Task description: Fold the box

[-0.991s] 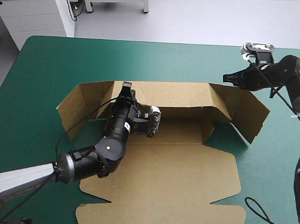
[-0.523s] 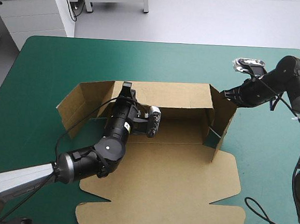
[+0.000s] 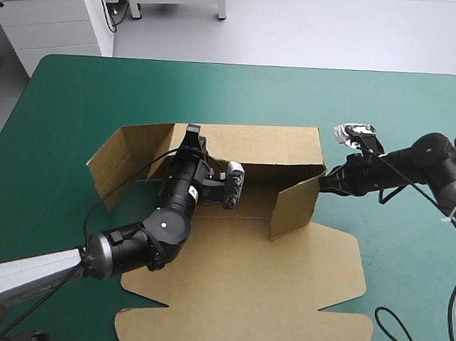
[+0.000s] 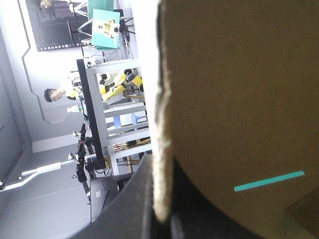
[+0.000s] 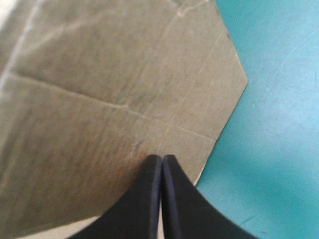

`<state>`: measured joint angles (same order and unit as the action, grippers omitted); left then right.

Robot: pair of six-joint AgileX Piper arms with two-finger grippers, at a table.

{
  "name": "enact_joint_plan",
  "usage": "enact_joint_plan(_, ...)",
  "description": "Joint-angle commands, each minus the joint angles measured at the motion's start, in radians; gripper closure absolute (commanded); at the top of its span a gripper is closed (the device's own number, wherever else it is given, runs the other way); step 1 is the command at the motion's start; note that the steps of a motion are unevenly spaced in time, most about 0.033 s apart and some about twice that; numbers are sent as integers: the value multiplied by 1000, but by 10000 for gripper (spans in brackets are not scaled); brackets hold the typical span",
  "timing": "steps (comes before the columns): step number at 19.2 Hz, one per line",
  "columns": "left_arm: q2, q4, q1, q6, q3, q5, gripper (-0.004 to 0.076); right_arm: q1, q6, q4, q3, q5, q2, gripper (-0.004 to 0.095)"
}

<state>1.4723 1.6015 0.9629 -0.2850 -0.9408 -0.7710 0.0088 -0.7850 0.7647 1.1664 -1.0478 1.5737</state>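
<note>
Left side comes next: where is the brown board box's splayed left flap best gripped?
The brown board left flap by its free outer edge, from the table's left: it leans outward above the teal-green cover, that edge exposed and clear of the left gripper on the rear wall.

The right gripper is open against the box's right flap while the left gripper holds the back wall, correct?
Not quite. The right gripper is shut, not open: the right wrist view shows its black fingers meeting in one point against a flap of the box. The left gripper does hold the back wall.
</note>
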Motion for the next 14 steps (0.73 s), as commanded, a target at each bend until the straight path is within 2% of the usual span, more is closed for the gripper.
enact_joint_plan(1,-33,39,7,-16,-21,-2,731,-7,-126,76,-51,73,-117,927)
enact_joint_plan(4,-33,39,7,-16,-21,-2,731,-7,-191,44,-61,30,-125,890)
enact_joint_plan(6,-33,39,7,-16,-21,0,731,-7,-224,44,-61,-4,-123,757)
enact_joint_plan(8,-33,39,7,-16,-21,0,731,-7,-251,44,-61,-37,-123,501)
enact_joint_plan(10,-33,39,7,-16,-21,0,731,-7,-251,51,-61,-42,-123,303)
enact_joint_plan(12,-33,39,7,-16,-21,0,731,-7,-251,51,-61,-40,-123,219)
enact_joint_plan(14,-33,39,7,-16,-21,0,731,-7,-237,61,-61,-60,-123,218)
